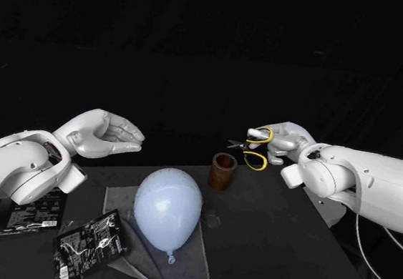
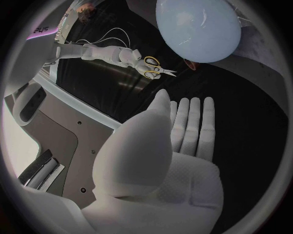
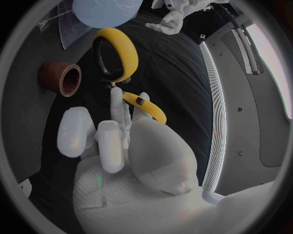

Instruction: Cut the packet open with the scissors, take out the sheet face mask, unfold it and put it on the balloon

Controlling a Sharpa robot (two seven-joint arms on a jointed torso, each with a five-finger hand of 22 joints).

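A pale blue balloon (image 1: 168,206) (image 2: 198,27) (image 3: 104,9) lies on a translucent sheet (image 1: 196,269) at the table's middle. Left of it lies a black packet (image 1: 91,237), and a second black packet (image 1: 30,216) is partly hidden under my left arm. My right hand (image 1: 279,142) (image 2: 125,56) (image 3: 122,146) holds the yellow-handled scissors (image 1: 257,147) (image 2: 154,68) (image 3: 117,53) in the air, just above and behind a brown cup (image 1: 224,171) (image 3: 61,78). My left hand (image 1: 107,132) (image 2: 165,156) (image 3: 174,17) hovers above the table's left side with loosely bent fingers and holds nothing.
The brown cup stands upright just behind the balloon's far end. The table's (image 1: 274,268) right edge runs diagonally under my right arm. Bare black tabletop lies right of the balloon.
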